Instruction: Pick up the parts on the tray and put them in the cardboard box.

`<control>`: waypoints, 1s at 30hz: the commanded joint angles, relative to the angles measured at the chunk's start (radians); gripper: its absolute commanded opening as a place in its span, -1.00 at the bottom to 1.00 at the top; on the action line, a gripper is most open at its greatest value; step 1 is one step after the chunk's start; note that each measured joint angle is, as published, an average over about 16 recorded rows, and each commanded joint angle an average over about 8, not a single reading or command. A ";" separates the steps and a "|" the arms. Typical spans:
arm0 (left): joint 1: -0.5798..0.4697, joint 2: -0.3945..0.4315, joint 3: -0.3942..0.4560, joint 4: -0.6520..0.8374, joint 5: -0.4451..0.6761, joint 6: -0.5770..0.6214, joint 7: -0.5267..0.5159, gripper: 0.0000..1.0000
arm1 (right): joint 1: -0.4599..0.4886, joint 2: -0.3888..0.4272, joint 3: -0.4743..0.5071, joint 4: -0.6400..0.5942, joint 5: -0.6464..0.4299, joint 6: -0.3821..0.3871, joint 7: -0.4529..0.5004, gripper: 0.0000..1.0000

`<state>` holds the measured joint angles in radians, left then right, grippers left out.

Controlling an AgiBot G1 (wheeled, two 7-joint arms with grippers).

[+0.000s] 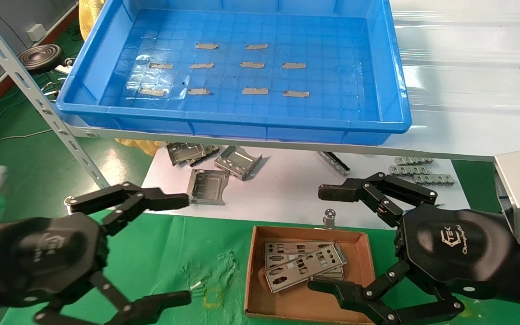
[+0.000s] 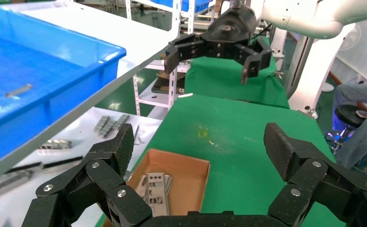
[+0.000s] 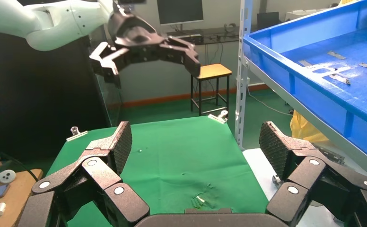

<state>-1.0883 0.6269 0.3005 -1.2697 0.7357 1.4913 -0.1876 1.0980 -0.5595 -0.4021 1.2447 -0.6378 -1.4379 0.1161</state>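
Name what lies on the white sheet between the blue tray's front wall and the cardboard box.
Head view: between tray and cardboard box lie folded grey brackets, toothed strips and a binder clip.

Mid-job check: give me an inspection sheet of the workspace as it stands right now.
Surface: green cloth in front, white sheet under the shelf.
Job's things: tray holds no parts, only grey tape strips; parts stacked in the cardboard box.
Clutter: folded grey brackets and toothed metal strips on the white sheet; binder clip behind the box.
Grippers: left end effector open above the cloth; right end effector open over the box; both hold nothing.
Cables: wires on the floor at far left.
Surroundings: shelf upright, black round stool, seated person.
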 commanded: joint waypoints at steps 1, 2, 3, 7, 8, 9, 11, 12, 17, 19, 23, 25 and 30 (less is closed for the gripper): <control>0.014 -0.016 -0.022 -0.015 -0.006 0.005 0.000 1.00 | 0.000 0.000 0.000 0.000 0.000 0.000 0.000 1.00; 0.018 -0.021 -0.029 -0.019 -0.008 0.007 0.000 1.00 | 0.000 0.000 0.000 0.000 0.000 0.000 0.000 1.00; 0.021 -0.024 -0.034 -0.023 -0.009 0.008 0.000 1.00 | 0.000 0.000 0.000 0.000 0.000 0.000 0.000 1.00; 0.028 -0.031 -0.043 -0.029 -0.013 0.011 0.000 1.00 | 0.000 0.000 0.000 0.000 0.000 0.000 0.000 1.00; 0.027 -0.030 -0.042 -0.028 -0.013 0.010 0.000 1.00 | 0.000 0.000 0.000 0.000 0.000 0.000 0.000 1.00; 0.026 -0.029 -0.041 -0.027 -0.013 0.010 0.000 1.00 | 0.000 0.000 0.000 0.000 0.000 0.000 0.000 1.00; 0.025 -0.027 -0.037 -0.026 -0.012 0.010 0.000 1.00 | 0.000 0.000 0.000 0.000 0.000 0.000 0.000 1.00; 0.024 -0.026 -0.036 -0.025 -0.012 0.009 0.000 1.00 | 0.000 0.000 0.000 0.000 0.000 0.000 0.000 1.00; 0.020 -0.022 -0.030 -0.021 -0.010 0.007 0.000 1.00 | 0.000 0.000 0.000 0.000 0.000 0.000 0.000 1.00; 0.019 -0.021 -0.029 -0.020 -0.009 0.007 0.000 1.00 | 0.000 0.000 0.000 0.000 0.000 0.000 0.000 1.00; 0.018 -0.019 -0.026 -0.018 -0.008 0.006 0.000 1.00 | 0.000 0.000 0.000 0.000 0.000 0.000 0.000 1.00; 0.017 -0.019 -0.025 -0.017 -0.008 0.006 0.000 1.00 | 0.000 0.000 0.000 0.000 0.000 0.000 0.000 1.00; 0.016 -0.017 -0.023 -0.016 -0.007 0.005 0.000 1.00 | 0.000 0.000 0.000 0.000 0.000 0.000 0.000 1.00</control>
<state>-1.0726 0.6094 0.2771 -1.2858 0.7289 1.4965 -0.1876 1.0978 -0.5594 -0.4020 1.2445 -0.6376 -1.4377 0.1160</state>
